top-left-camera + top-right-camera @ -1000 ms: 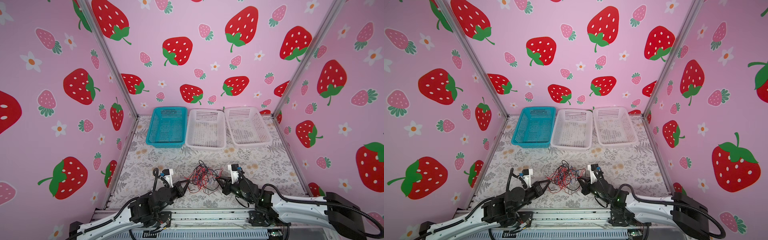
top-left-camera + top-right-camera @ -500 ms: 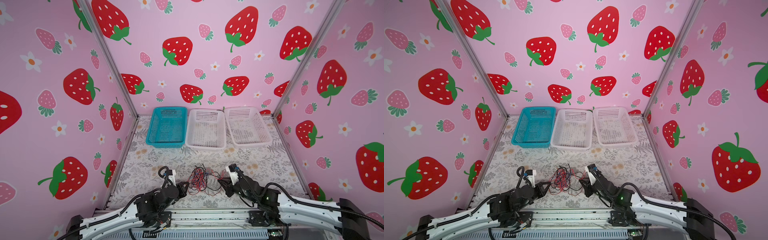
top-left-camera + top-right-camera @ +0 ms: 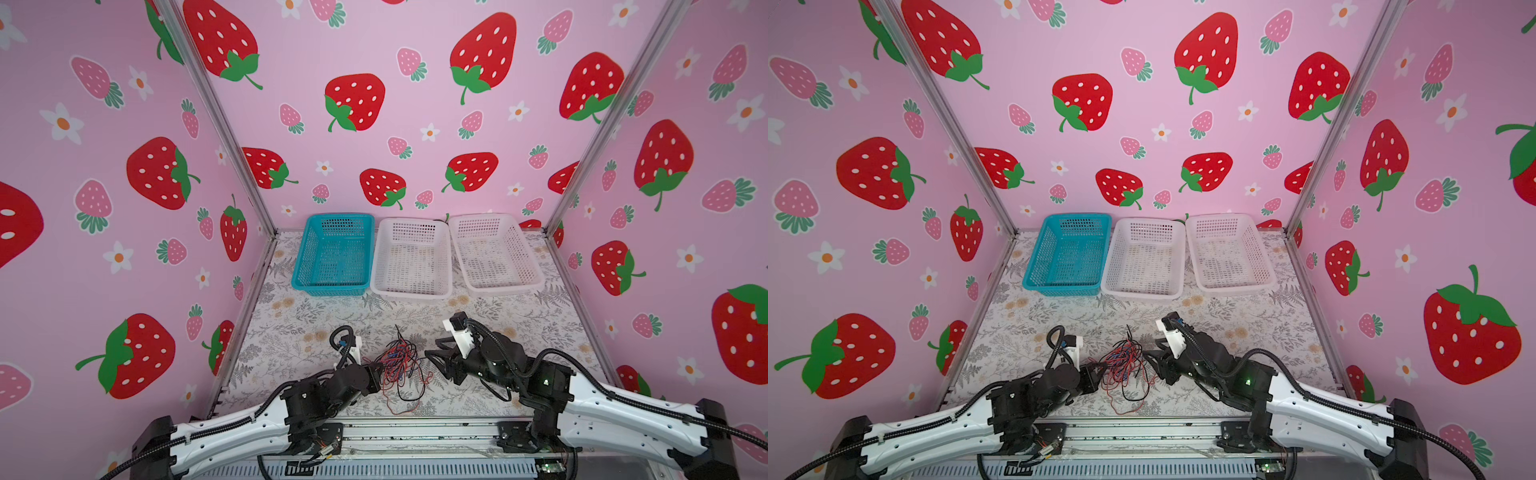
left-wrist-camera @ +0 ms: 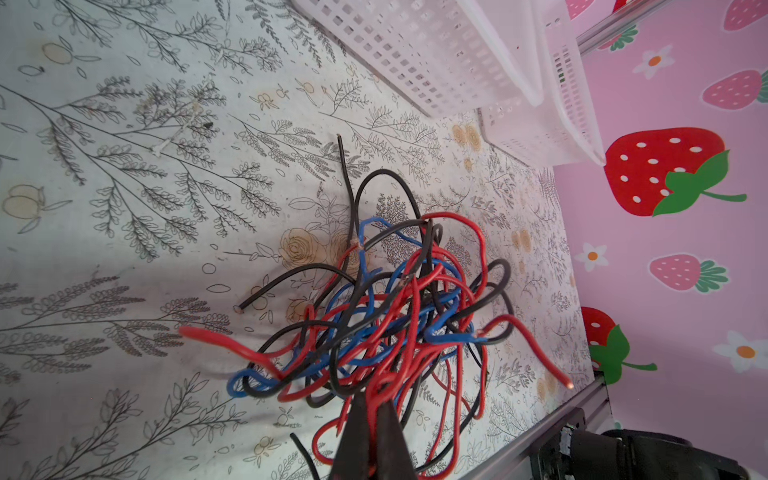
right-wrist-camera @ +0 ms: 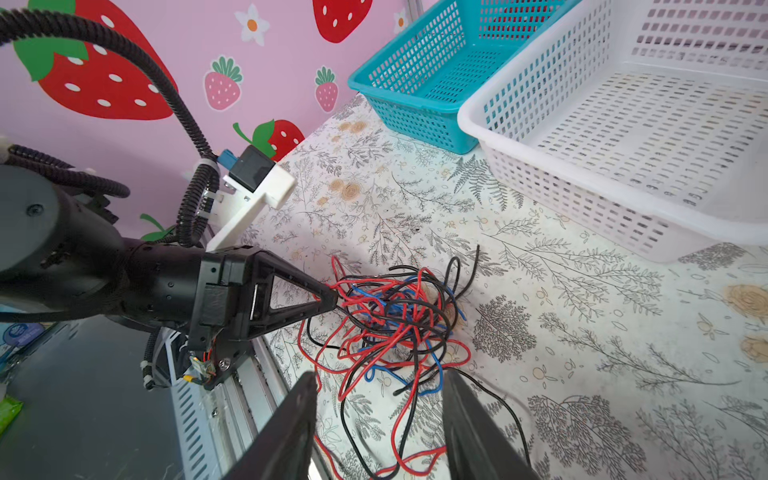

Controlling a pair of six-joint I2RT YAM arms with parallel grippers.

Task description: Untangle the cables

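The cables (image 3: 398, 365) (image 3: 1124, 366) are a knot of thin red, black and blue wires on the floral table near its front edge. My left gripper (image 3: 376, 368) (image 3: 1099, 368) (image 4: 372, 399) is shut on a red cable loop at the knot's left side; the right wrist view shows its tip (image 5: 332, 301) in the wires. My right gripper (image 3: 434, 353) (image 3: 1151, 351) (image 5: 380, 374) is open just right of the knot, holding nothing. Loose red and black strands (image 5: 399, 424) lie on the table between its fingers.
At the back stand a blue basket (image 3: 330, 288) and two white baskets (image 3: 409, 293) (image 3: 503, 289) in a row. A metal rail (image 3: 415, 428) runs along the table's front edge, just below the trailing cable ends. Pink strawberry walls close in three sides.
My right gripper has opened and let go of the cables. The knot still lies between the grippers on the table. The left gripper stays shut on it.
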